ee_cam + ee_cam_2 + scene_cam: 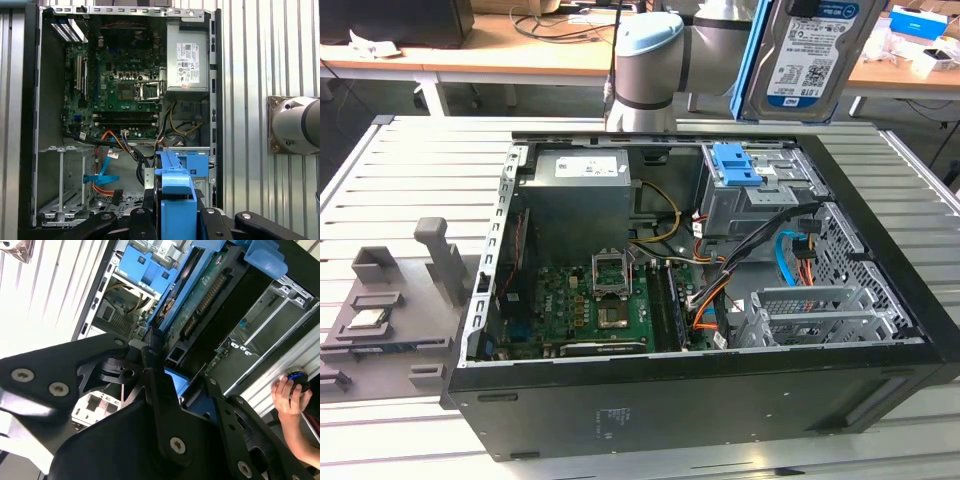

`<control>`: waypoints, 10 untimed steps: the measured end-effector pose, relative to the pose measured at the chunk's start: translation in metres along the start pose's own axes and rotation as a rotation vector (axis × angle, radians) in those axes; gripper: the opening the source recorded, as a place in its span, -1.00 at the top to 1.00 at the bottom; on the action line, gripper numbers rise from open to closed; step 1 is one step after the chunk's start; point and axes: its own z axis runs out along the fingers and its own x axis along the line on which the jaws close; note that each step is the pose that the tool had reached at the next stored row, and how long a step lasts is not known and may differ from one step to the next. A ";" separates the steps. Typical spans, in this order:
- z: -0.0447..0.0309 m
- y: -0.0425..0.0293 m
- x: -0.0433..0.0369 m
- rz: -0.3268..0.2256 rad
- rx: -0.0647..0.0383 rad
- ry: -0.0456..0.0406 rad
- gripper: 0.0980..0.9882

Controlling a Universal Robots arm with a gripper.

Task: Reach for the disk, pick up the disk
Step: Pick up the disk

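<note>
Disk [805, 55] hangs lifted above the open computer case [720, 400], well clear of it. In the first wrist view the gripper [175, 215] is clamped on its blue bracket. I judge the pick-up done. Any further travel calls for a steady grip and clearance from the drive cage [730, 215].

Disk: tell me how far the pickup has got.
Done: the disk hangs in the air, lifted clear of the open computer case. In hand: the claw is shut on its blue bracket. Left: nothing of the pickup looks undone.
</note>
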 end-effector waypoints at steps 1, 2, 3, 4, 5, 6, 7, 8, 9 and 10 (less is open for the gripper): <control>0.0000 0.0000 0.0012 0.000 0.000 -0.0001 0.40; -0.0001 0.0000 0.0024 0.000 0.000 0.0000 0.40; -0.0001 0.0000 0.0033 0.000 0.000 0.0000 0.40; -0.0001 0.0000 0.0051 0.000 0.000 0.0000 0.40; -0.0002 0.0000 0.0064 0.000 0.000 0.0001 0.40; -0.0002 0.0001 0.0086 0.000 0.000 0.0000 0.40; -0.0002 0.0001 0.0094 0.000 0.000 0.0000 0.40; -0.0002 0.0001 0.0101 0.000 0.000 0.0000 0.40; -0.0002 0.0001 0.0112 0.000 0.000 0.0000 0.40; -0.0003 0.0001 0.0124 0.000 0.000 0.0000 0.40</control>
